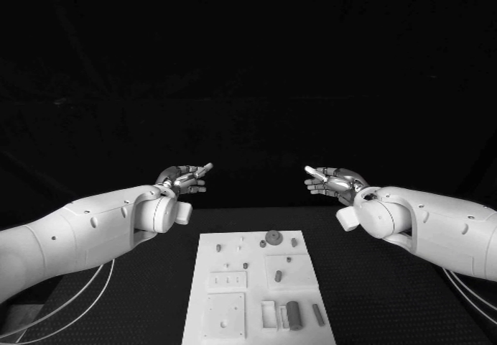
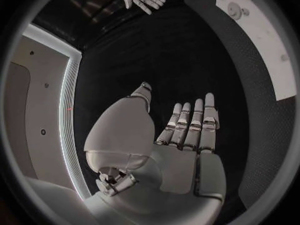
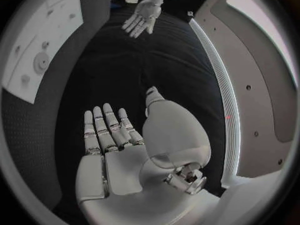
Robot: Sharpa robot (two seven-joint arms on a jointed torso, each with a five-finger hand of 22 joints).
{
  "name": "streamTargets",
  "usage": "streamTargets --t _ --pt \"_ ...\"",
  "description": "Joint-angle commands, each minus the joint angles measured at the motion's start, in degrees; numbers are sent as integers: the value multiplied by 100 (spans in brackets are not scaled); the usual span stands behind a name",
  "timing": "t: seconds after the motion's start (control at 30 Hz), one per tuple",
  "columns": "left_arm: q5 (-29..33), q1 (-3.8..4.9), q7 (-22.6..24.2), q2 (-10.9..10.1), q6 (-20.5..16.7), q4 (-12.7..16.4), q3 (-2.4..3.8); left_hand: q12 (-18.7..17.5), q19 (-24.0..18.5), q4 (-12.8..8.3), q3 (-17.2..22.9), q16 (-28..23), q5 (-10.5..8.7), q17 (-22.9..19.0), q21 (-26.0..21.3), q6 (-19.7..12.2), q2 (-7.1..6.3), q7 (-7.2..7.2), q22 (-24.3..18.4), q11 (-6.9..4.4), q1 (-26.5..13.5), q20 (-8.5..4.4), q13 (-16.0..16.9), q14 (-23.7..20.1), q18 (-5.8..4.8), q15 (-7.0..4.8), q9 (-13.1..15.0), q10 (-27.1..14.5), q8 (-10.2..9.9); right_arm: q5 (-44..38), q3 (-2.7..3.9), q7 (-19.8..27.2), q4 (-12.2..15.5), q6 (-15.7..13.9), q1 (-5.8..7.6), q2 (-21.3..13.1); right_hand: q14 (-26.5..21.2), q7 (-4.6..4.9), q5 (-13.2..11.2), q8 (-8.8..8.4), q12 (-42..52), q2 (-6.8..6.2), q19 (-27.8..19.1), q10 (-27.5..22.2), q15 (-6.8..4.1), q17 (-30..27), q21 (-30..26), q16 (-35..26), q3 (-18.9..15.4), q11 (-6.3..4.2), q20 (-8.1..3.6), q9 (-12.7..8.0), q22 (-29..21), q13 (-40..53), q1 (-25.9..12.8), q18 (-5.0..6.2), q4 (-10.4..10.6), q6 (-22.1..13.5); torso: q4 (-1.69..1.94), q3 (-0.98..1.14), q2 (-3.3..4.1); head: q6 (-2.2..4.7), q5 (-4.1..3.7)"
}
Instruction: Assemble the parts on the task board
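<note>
White task board lies flat on the black table, below and between your two hands, nearer the robot than either one. Your left hand hangs raised past the board's far end, well clear of it, palm open, fingers straight and slightly apart, nothing in it; the left wrist view shows the same flat palm with the board's edge off to one side. Your right hand mirrors it, level with the left, fingers spread, empty; the right wrist view confirms this. Both hands face each other across a gap. Parts sit on the board: a round disc part at the end nearest the hands, a dark cylinder at the end farthest from them.
</note>
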Motion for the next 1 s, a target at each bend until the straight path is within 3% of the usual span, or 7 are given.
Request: streamTargets --t 0.03,0.23,0.37,0.43,0.73,0.9,1.0 --pt "-190 3 -95 -202 637 126 -8 474 1057 -85 26 660 42 255 451 965 122 241 145 191 783 -256 210 1399 372 -125 131 1317 362 -2268 2 73 -136 -275 -9 30 1010 640 35 421 388 -226 1082 867 21 197 184 468 -94 21 -26 228 687 102 1114 429 -137 874 55 -16 43 -51 -23" --pt "-665 9 -139 -428 609 444 -7 778 2063 -498 321 1179 46 577 954 1809 211 224 378 -23 1939 -543 413 2572 543 -549 -4 2443 444 -3560 4 53 -326 -367 -11 100 2023 493 35 600 603 -397 2041 1588 -351 315 344 818 74 -201 -29 210 506 146 1783 756 -72 1556 121 4 159 -34 -107" --pt "-664 18 -93 -620 742 722 -6 642 2119 -417 328 1144 42 674 962 1962 124 202 405 -39 2000 -607 406 2642 496 -577 -121 2569 331 -4338 6 9 -322 -381 -22 99 2662 409 46 695 791 -457 2677 2152 -623 427 511 1039 172 -420 -39 216 450 224 2058 954 2 1960 139 31 210 -61 -121" --pt "-665 57 -73 -718 813 909 -4 554 2162 -326 295 1126 34 738 973 2026 94 194 428 -42 1998 -653 402 2694 471 -597 -177 2626 269 -4802 9 30 -326 -307 -22 114 3230 320 34 731 827 -514 3270 2433 -894 559 710 1248 139 -525 -171 222 441 247 2191 969 79 2217 165 45 283 -36 -161" --pt "-685 66 0 -836 882 1405 18 208 2361 -25 104 1188 32 1057 1153 1986 -10 252 628 36 2028 -823 352 2921 420 -712 -321 2564 50 -6427 17 -34 -344 -180 -21 205 4563 179 37 679 799 -589 4686 3024 -1484 1011 1294 1878 -66 -770 -707 245 573 316 2269 969 147 2605 320 -27 500 2 -347" --pt "-700 87 -2 -1009 843 1645 19 37 2338 29 50 1153 34 1143 1160 1901 -25 303 674 101 2059 -823 297 2911 404 -683 -370 2418 -35 -7415 54 -304 -222 -152 -19 251 5416 181 38 513 725 -585 5594 3328 -1660 1479 1905 2660 -113 -920 -1142 155 912 332 2455 969 131 2597 394 -50 621 67 -428" --pt "-700 120 -1 -1047 856 1687 19 19 2336 36 36 1147 33 1161 1163 1902 -29 306 685 105 2050 -821 292 2913 404 -680 -375 2417 -40 -7920 72 -435 -193 -166 -11 308 5406 140 36 401 737 -577 5713 3648 -1739 1743 2134 2991 -192 -990 -1254 81 1002 413 2469 969 154 2628 444 -61 676 74 -463"
